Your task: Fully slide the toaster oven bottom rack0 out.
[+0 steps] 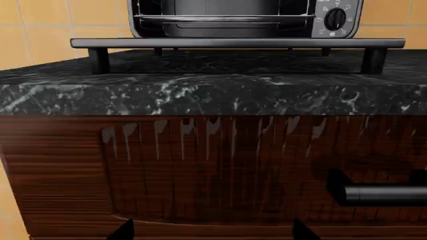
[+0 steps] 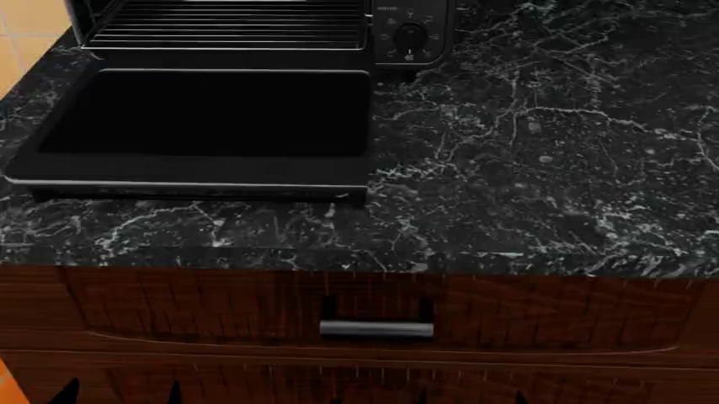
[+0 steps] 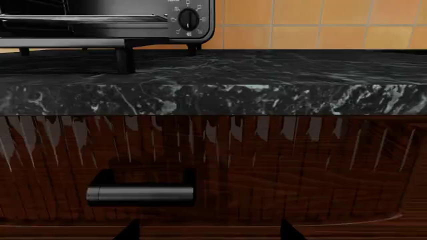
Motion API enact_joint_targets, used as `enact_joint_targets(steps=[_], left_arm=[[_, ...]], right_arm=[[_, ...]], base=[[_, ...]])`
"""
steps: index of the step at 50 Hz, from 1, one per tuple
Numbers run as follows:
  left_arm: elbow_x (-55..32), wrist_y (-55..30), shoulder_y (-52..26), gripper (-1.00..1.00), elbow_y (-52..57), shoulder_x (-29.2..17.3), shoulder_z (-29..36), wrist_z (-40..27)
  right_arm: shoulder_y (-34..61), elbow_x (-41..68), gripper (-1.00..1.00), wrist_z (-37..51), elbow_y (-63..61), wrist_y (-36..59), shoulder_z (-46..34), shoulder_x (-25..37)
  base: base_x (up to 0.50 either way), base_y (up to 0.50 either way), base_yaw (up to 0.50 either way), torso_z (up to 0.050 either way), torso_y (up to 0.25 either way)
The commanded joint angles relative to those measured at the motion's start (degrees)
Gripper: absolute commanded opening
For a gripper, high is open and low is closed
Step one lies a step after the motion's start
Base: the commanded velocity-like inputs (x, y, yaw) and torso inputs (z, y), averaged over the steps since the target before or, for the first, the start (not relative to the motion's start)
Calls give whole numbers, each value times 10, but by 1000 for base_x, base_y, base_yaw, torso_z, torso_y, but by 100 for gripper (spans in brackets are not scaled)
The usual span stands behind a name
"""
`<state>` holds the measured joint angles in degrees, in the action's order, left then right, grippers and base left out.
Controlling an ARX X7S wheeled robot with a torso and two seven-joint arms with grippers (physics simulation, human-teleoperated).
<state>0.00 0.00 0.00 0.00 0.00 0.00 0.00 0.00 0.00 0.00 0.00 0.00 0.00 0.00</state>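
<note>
The black toaster oven [image 2: 410,34] stands at the back left of the dark marble counter. Its door [image 2: 214,118] is folded down flat. The wire bottom rack0 [image 2: 225,25] lies inside the cavity, its front bar about at the oven mouth and not over the door. The left wrist view shows the oven [image 1: 333,20], the door edge-on [image 1: 237,43] and the rack [image 1: 223,18] behind it. My left gripper [image 1: 213,232] and right gripper [image 3: 210,232] are both open and empty. They hang low in front of the wooden drawer front, below the counter edge.
The marble counter [image 2: 540,151] stretches right of the oven. Below it is a dark wood drawer with a bar handle [image 2: 376,328], also in the left wrist view [image 1: 380,194] and the right wrist view [image 3: 140,193]. An orange tiled wall [image 3: 320,25] is behind.
</note>
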Motion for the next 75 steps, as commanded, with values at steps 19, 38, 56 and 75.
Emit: enact_joint_targets(steps=[19,38,56,75], left_arm=[[-25,-61,-2,100,72,-31,22,-12],[-86,-420,-22,100,423,-102,-18,-13],[-129,-737,-202,100,550,-157,-72,-16],[-382,-899,-356,100,583,-238,-143,-129]], right_arm=[[-2,9,100,20,-73,77,-25,30],[134,-3,100,8,-409,540,-17,100],[345,12,100,-14,-476,812,-25,124],[479,136,100,64,-450,900,-18,138]], base=[[0,0,0,0,0],[0,0,0,0,0],[0,0,0,0,0],[0,0,0,0,0]])
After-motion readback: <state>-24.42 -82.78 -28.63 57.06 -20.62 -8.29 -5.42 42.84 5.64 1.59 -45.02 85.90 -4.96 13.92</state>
